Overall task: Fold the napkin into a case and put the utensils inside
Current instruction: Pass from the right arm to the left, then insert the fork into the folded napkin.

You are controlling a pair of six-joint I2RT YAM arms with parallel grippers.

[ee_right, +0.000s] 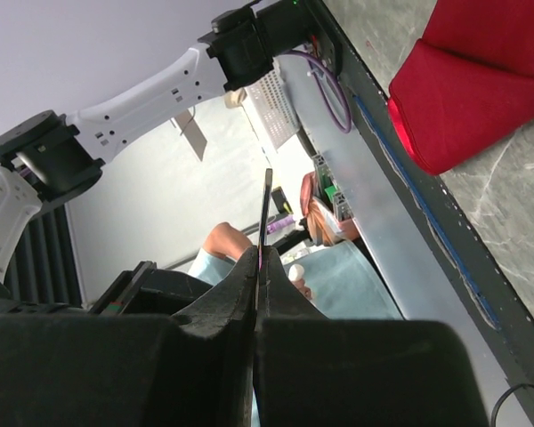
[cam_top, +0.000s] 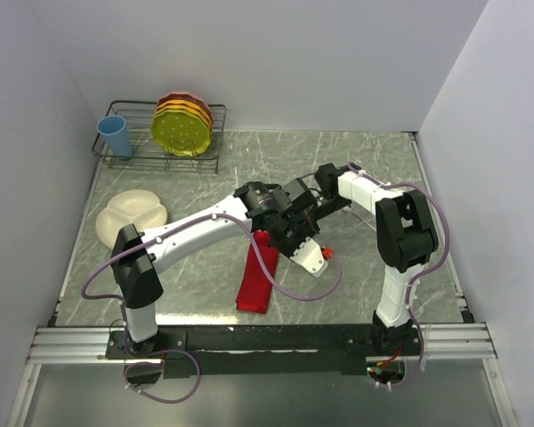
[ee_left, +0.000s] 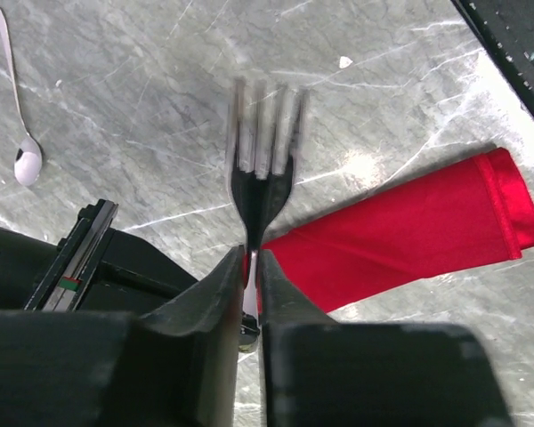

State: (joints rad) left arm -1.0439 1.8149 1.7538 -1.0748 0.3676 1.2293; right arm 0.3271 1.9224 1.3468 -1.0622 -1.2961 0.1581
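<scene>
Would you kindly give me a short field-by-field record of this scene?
napkin: folded into a narrow red strip, flat on the table
fork: pinched at its neck by the left gripper
right gripper: shut on a thin metal edge, probably the same fork
spoon: lying loose on the table, apart from the napkin
status: neither piece in the napkin yet

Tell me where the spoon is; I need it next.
Left wrist view: the spoon lies on the marble table at upper left, apart from the red napkin.
</scene>
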